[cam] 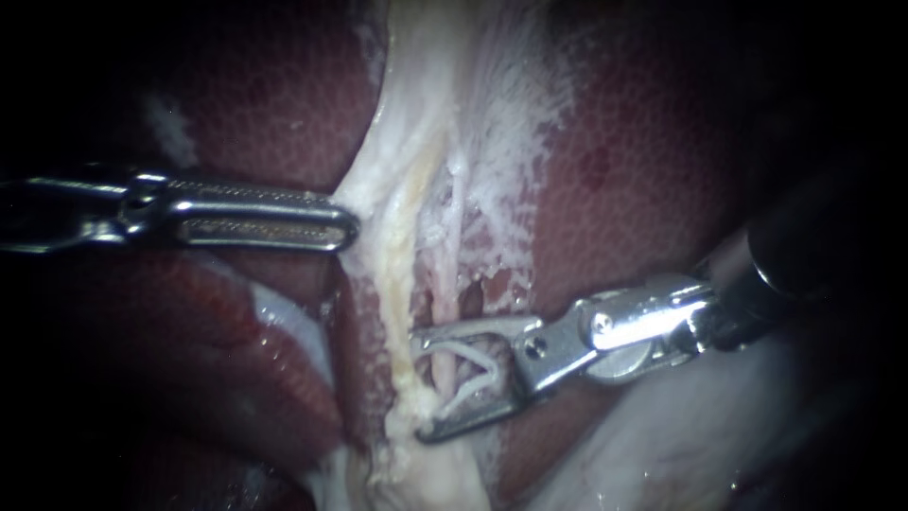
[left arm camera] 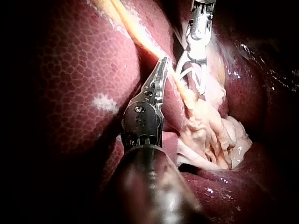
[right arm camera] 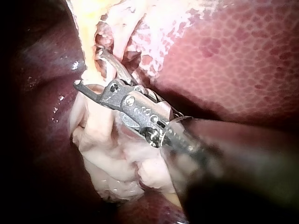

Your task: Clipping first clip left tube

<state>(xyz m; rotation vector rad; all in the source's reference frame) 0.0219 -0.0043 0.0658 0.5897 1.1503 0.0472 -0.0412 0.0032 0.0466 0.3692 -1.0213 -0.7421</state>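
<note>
Nearest, my right instrument [cam: 419,386] — jaws wide, clip [cam: 473,371] seated between them — meets the left tube [cam: 399,303] crosswise at their mouth; left instrument [cam: 345,225] jaws pinch white tissue [cam: 374,189] beside that tube.

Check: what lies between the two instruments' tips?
Endoscope view: a pale yellowish tissue band runs between the left instrument and the right instrument, whose jaws hold a white clip.

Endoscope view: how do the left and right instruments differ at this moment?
The left instrument has a long, slim claw shut on the white tissue band; the right instrument has a shorter claw spread in a V. The left holds tissue only; the right carries a white clip astride a tube. The left lies level, the right slants. Both are shiny metal.
</note>
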